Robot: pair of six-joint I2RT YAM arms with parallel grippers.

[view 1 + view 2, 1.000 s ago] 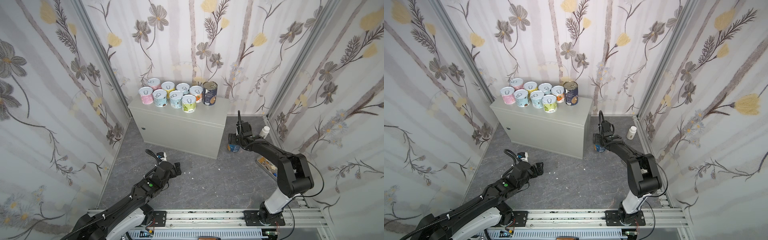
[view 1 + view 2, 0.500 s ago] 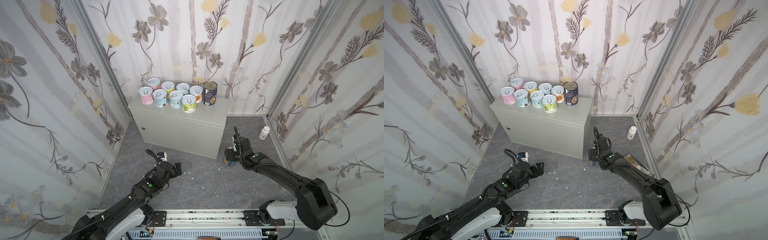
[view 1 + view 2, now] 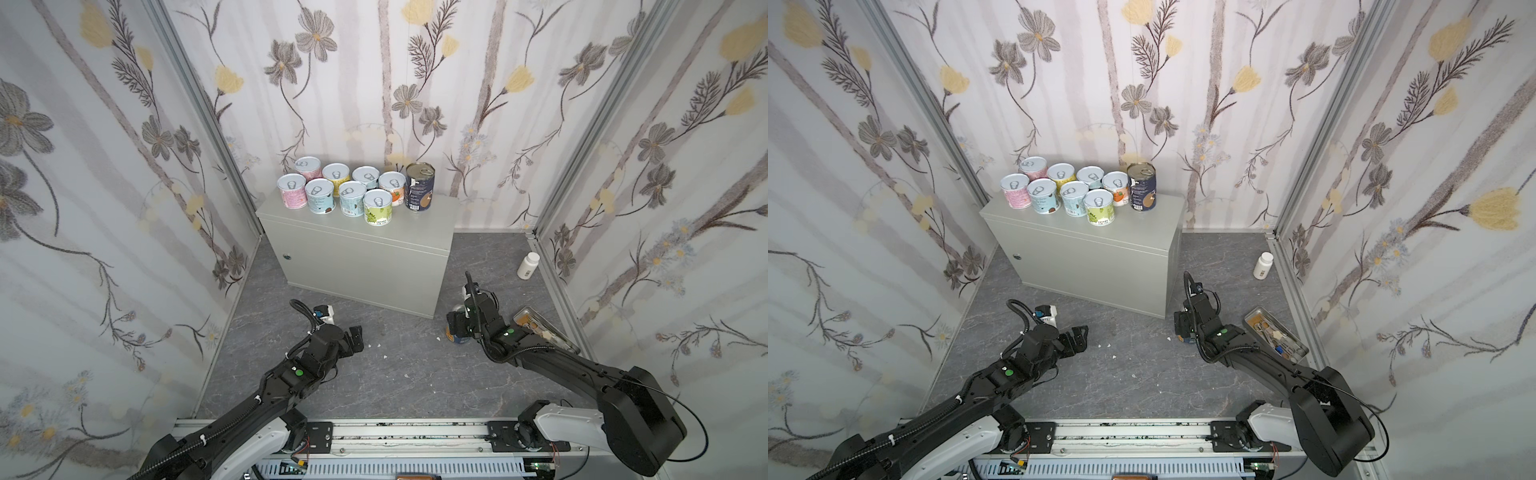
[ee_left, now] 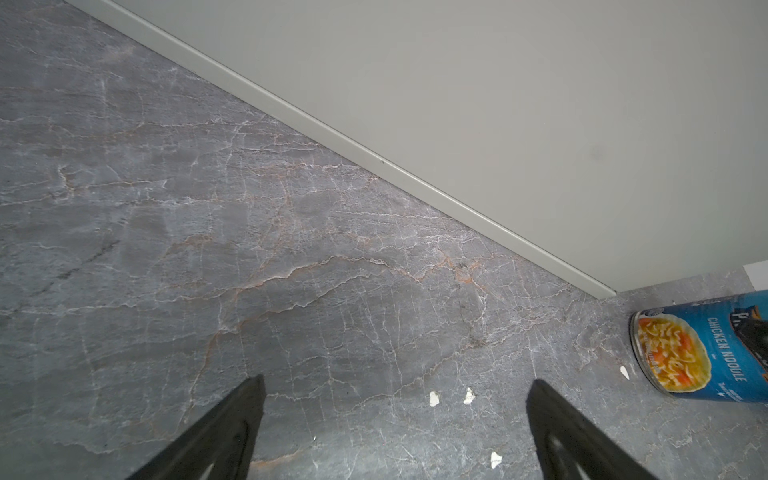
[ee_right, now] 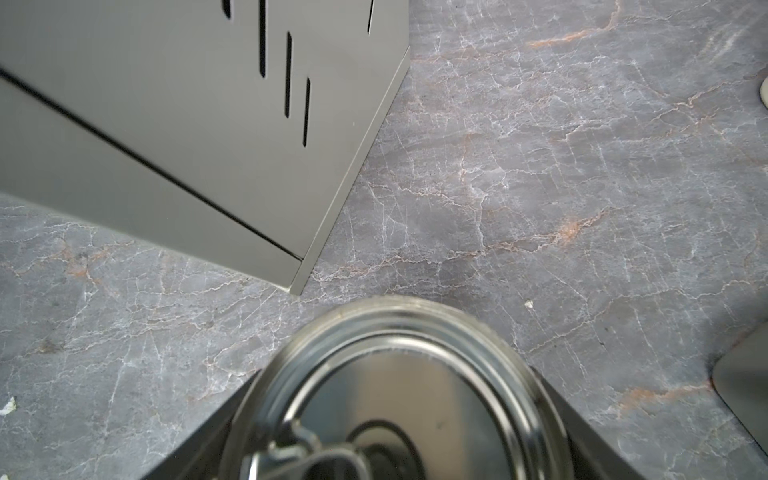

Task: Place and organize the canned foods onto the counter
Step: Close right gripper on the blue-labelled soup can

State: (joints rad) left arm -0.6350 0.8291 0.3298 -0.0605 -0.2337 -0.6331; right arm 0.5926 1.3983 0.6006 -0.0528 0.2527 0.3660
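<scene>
Several short pastel cans point(image 3: 349, 193) point(image 3: 1073, 193) and a tall navy can point(image 3: 419, 187) point(image 3: 1142, 187) stand grouped on the light-grey counter point(image 3: 432, 224) point(image 3: 1158, 224). My right gripper point(image 3: 459, 322) point(image 3: 1185, 326) point(image 5: 397, 386) is shut on a blue chicken-noodle can point(image 3: 456, 337) point(image 4: 702, 357) point(image 5: 399, 395), gripped from above, low by the counter's front right corner. Whether the can touches the floor I cannot tell. My left gripper point(image 3: 355, 336) point(image 3: 1079, 334) point(image 4: 397, 384) hangs open over bare floor before the counter's front.
A white pill bottle point(image 3: 528, 265) point(image 3: 1263, 265) stands by the right wall. A flat metal tin point(image 3: 540, 328) point(image 3: 1275, 336) lies on the floor just right of my right arm. Small white chips point(image 3: 384, 356) dot the marbled floor. Papered walls close three sides.
My right arm has drawn back from beside the counter's right side to its front right corner, bringing the blue can along. The left arm has not moved.
</scene>
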